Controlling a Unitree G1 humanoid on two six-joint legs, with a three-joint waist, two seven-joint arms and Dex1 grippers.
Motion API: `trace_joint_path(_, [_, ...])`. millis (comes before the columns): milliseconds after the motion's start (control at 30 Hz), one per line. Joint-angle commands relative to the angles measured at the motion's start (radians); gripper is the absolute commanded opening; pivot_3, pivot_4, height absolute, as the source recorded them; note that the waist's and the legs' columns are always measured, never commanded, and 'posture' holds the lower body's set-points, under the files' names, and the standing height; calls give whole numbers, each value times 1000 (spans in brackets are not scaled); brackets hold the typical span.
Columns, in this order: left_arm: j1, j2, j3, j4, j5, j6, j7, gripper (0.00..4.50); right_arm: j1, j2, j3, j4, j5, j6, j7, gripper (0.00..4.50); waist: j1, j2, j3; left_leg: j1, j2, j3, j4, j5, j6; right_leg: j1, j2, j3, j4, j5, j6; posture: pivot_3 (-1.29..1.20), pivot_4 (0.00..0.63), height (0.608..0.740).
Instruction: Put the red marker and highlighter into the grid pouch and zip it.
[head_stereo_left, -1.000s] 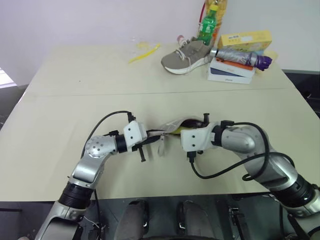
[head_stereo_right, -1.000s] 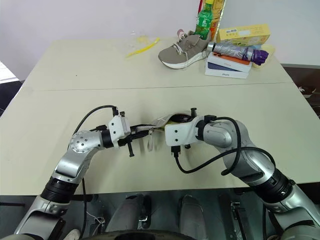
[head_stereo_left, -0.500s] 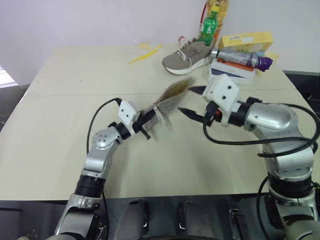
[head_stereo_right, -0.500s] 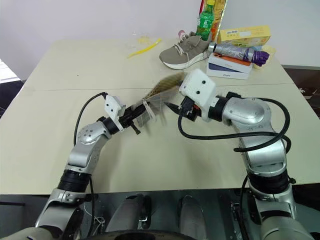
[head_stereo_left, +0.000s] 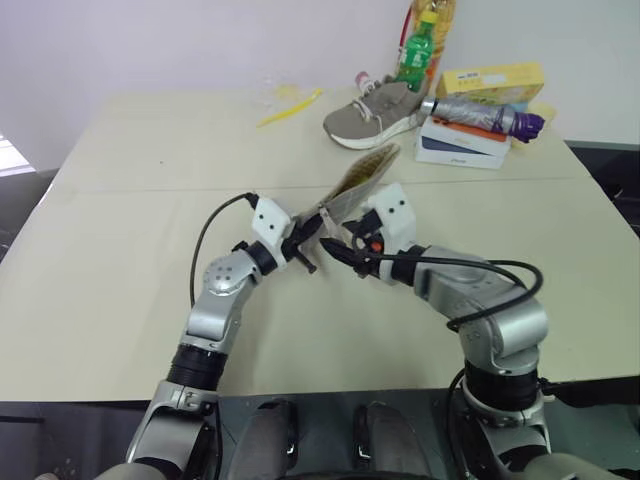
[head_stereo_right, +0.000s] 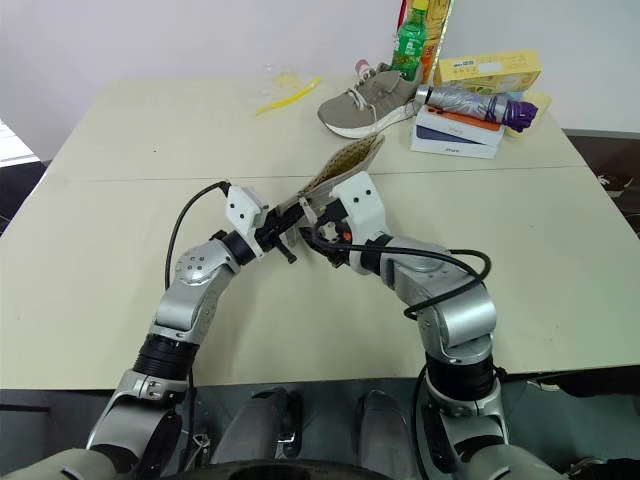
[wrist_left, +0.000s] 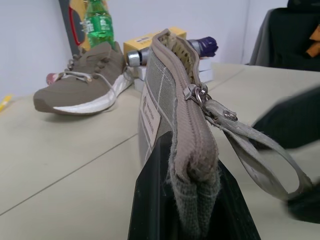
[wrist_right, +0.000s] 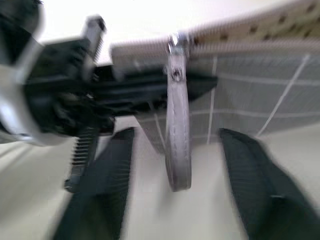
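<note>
The grid pouch (head_stereo_left: 358, 180) hangs in the air over the table's middle, tilted up and away, zipper edge on top. My left gripper (head_stereo_left: 305, 240) is shut on its near corner; the left wrist view shows the fabric pinched between the black fingers (wrist_left: 150, 200). The zipper slider (wrist_left: 197, 94) sits a little way along the pouch, and the grey pull cord (wrist_right: 178, 150) dangles from it. My right gripper (head_stereo_left: 340, 250) sits just under that near end, open, one finger on each side of the cord without touching it. The red marker and the highlighter are hidden.
At the table's far right stand a tan shoe (head_stereo_left: 372, 112), a green bottle (head_stereo_left: 413, 55), a yellow box (head_stereo_left: 490, 78) and a folded umbrella (head_stereo_left: 480, 112) on flat boxes (head_stereo_left: 462, 148). A thin yellow strip (head_stereo_left: 288, 105) lies at the back.
The left gripper raised the pouch a little and tilted it upward. The right gripper let go of the pouch, swung out, rolled over and came back in under the pull cord, its fingers wider apart than at first.
</note>
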Motion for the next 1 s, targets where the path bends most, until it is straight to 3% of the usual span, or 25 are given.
trace_joint_path(33, [-2,1,-3,-36,4,-16,5,0,-19,-4,-15,-22,27,-13,-21,358,0,0,0,0,0,0,0,0,0,0,0,0,0,0,0,0,150,733])
trace_joint_path(67, [1,2,-2,-38,4,-17,5,0,-21,-16,-11,-22,25,-20,-23,48,-1,0,0,0,0,0,0,0,0,0,0,0,0,0,0,0,150,733])
trace_joint_path(333, [29,69,-5,-45,10,-55,-55,0,-60,-233,-53,29,-4,-104,-15,48,-1,0,0,0,0,0,0,0,0,0,0,0,0,0,0,0,150,733])
trace_joint_path(500, [98,157,9,-80,-22,-56,-136,0,-137,-438,-192,210,-61,-208,-52,48,-2,0,0,0,0,1,-1,0,0,-1,0,0,-1,0,0,0,150,733])
trace_joint_path(600, [120,191,17,-82,-30,-60,-149,0,-122,-506,-209,235,-53,-234,-22,48,-6,0,0,0,2,1,-2,0,0,-1,1,0,-1,0,0,0,150,733])
trace_joint_path(733, [129,201,23,-84,-49,-35,-154,0,-6,-593,-155,124,30,-251,142,48,-1,1,0,0,2,1,-2,0,1,-1,1,0,-2,0,0,0,150,733])
trace_joint_path(833, [137,206,35,-95,-92,8,-164,997,69,-622,-144,51,88,-258,217,888,-3,0,0,0,2,1,-2,-1,1,-1,1,0,-2,0,0,0,150,733])
trace_joint_path(1000, [211,288,102,-94,-107,36,-189,3369,306,-709,-190,-121,159,-360,370,3318,2,0,0,0,2,1,-2,-1,1,0,0,0,-3,0,0,0,150,733])
